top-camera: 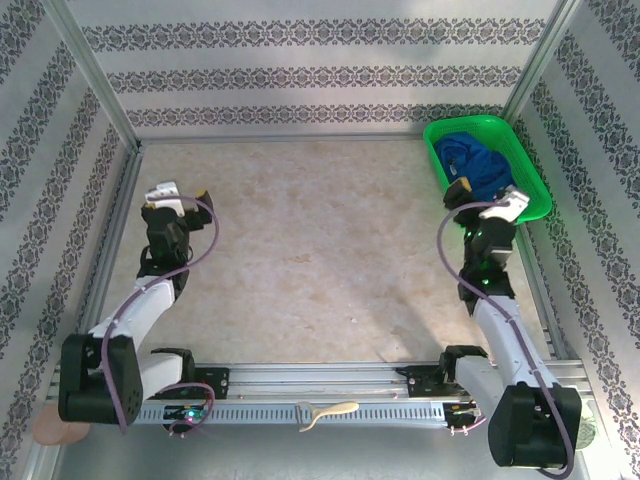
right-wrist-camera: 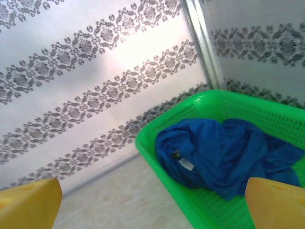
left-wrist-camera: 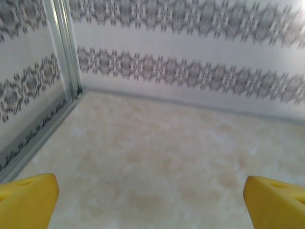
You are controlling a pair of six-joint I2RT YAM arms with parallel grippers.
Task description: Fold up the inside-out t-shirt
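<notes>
While the left fingers point(left-wrist-camera: 26, 200) and right fingers point(right-wrist-camera: 28, 202) stand spread above the bench point(top-camera: 320, 250), a green basket point(right-wrist-camera: 209, 97) walls in the crumpled blue t-shirt point(right-wrist-camera: 224, 152).

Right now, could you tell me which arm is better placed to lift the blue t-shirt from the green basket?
Probably the right: the right gripper hovers open at the near edge of the green basket, beside the bunched t-shirt inside. The left gripper, also open, is over bare table across the workspace.

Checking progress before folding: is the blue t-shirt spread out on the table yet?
No, the t-shirt lies bunched inside the green basket.
</notes>
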